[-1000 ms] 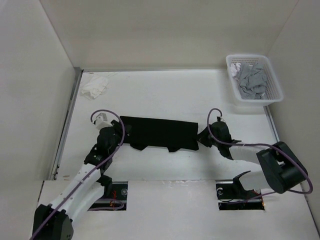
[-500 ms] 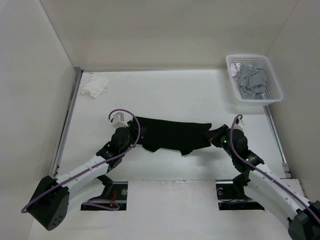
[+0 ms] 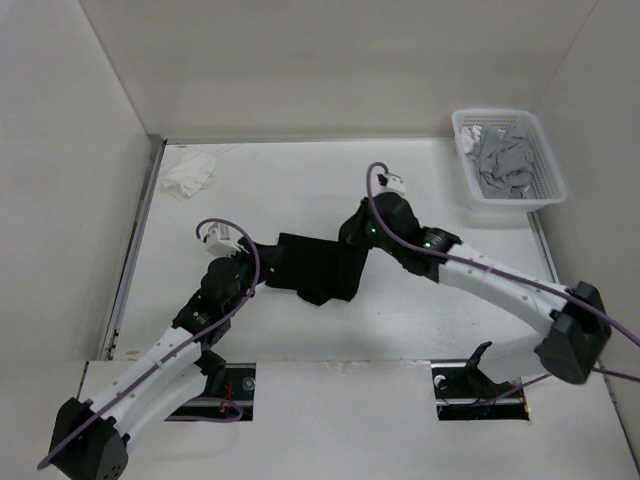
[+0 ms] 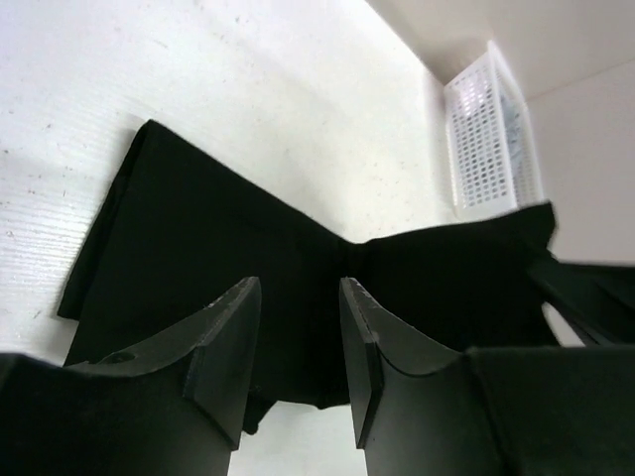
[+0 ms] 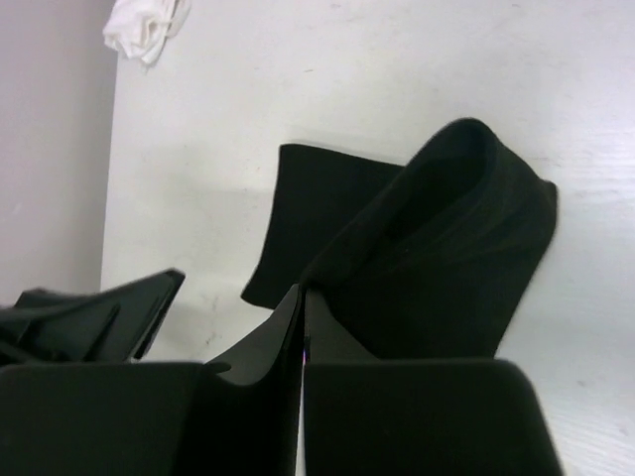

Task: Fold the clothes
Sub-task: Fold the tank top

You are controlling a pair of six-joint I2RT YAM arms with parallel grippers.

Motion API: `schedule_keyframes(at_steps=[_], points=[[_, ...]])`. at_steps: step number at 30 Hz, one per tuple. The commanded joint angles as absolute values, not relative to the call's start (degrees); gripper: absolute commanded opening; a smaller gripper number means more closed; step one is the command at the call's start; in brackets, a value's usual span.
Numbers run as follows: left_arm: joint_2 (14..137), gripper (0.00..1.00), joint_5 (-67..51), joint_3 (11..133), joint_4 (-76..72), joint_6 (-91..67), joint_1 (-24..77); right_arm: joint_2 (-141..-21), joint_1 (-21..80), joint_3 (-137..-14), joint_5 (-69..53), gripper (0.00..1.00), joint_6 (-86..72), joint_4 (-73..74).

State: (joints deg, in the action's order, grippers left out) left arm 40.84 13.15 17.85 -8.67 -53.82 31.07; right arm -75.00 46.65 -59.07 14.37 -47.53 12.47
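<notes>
**One side clamped, the other half apart**

The right gripper [image 5: 302, 297] was shut, its fingers pressed flat together on a raised loop of the plain black soft-fabric short-sleeved shirt [image 3: 315, 268]. Only the right wrist view showed that rounded fold; from above, the arm's wrist covered the grip. The left gripper [image 4: 296, 293] stood half apart at the shirt's left edge, and whether its fingers touched cloth could not be told. The shirt lay mid-table, a compact, matte, doubled shape. Farther out, the top view showed a crumpled small white cloth [image 3: 188, 175] far left and grey garments [image 3: 503, 160] heaped in a white perforated plastic basket [image 3: 545, 195] far right.
</notes>
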Motion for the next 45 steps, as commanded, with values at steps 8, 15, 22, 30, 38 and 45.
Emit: schedule_keyframes(at_steps=[8,15,22,30,38,45], points=[[26.46,0.38,10.11,21.09,0.78,-53.61,24.92,-106.76,54.44,-88.21,11.96,0.03,-47.28,15.82],[24.96,0.38,5.19,21.09,2.11,-53.52,18.42,-113.66,57.96,-93.35,10.72,0.38,-50.01,13.02],[35.49,0.39,3.25,21.36,-6.93,-54.49,20.24,-96.79,57.35,-70.79,12.13,0.35,-47.73,-0.15],[49.92,0.32,5.89,21.71,-15.82,-52.56,27.81,-86.68,54.53,-45.38,7.99,0.01,-46.23,-16.59],[37.90,0.46,15.18,17.23,-3.80,-45.53,26.25,-64.19,48.66,-30.07,14.75,0.27,-37.81,-19.51],[35.50,0.63,18.90,20.47,8.78,-44.65,14.82,-53.88,30.83,-29.00,15.82,0.68,-35.68,-16.35]])
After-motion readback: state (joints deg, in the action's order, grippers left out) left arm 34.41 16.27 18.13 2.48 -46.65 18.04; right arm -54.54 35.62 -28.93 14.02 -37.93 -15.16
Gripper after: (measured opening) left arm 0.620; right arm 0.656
